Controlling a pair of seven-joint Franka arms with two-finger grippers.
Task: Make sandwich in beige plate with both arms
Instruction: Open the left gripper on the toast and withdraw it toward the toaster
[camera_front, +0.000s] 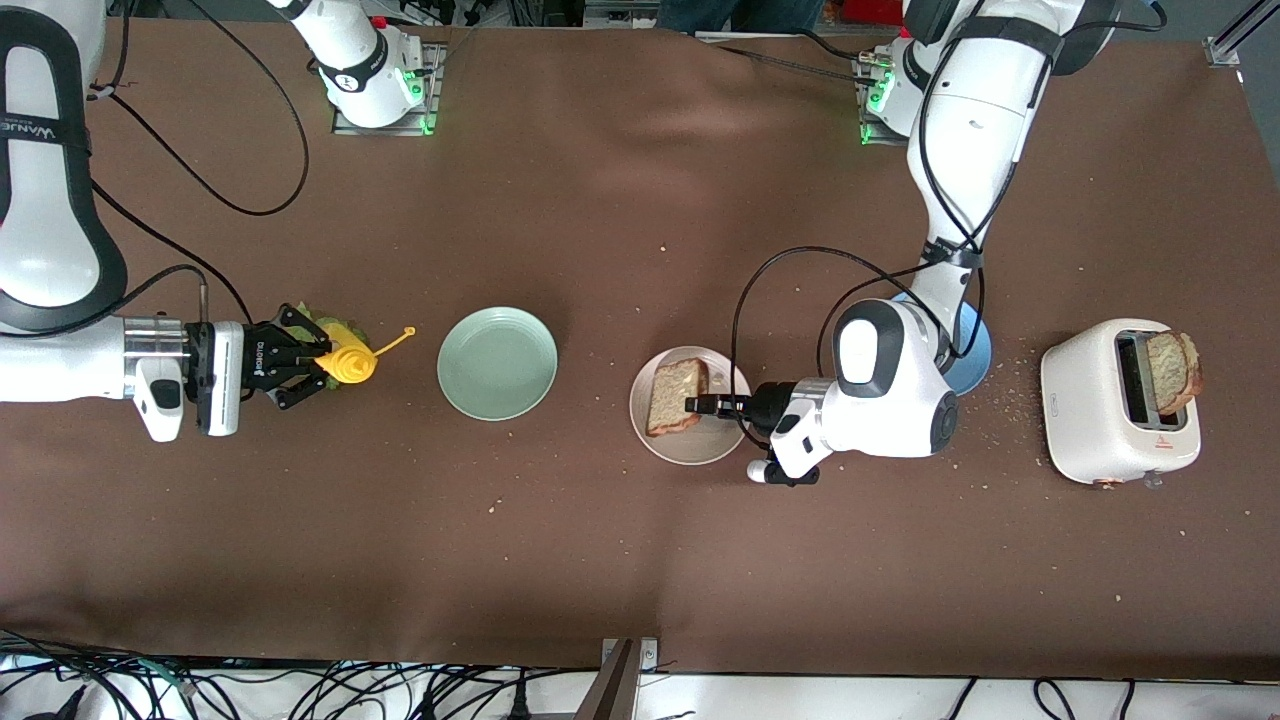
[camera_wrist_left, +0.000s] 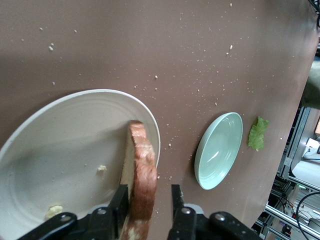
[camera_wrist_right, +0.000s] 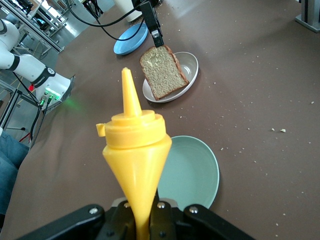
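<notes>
A brown bread slice (camera_front: 677, 395) leans tilted on the round beige plate (camera_front: 720, 445), one edge resting on the rim. My left gripper (camera_front: 695, 404) is over the plate, open. The slice's crust (camera_wrist_left: 142, 170) stands between its fingers; one finger touches it and the other stands clear. My right gripper (camera_front: 320, 365) is shut on a yellow squeeze bottle (camera_front: 350, 362), held sideways over the table at the right arm's end, nozzle toward the plates. A green lettuce leaf (camera_front: 335, 328) lies on the table, partly hidden by the bottle. A second bread slice (camera_front: 1172, 372) sticks out of the toaster.
A mint-green plate (camera_front: 497, 362) sits between the bottle and the beige plate. A blue plate (camera_front: 975, 350) lies mostly under the left arm. The white toaster (camera_front: 1110, 400) stands at the right side of the table. Crumbs dot the brown cloth.
</notes>
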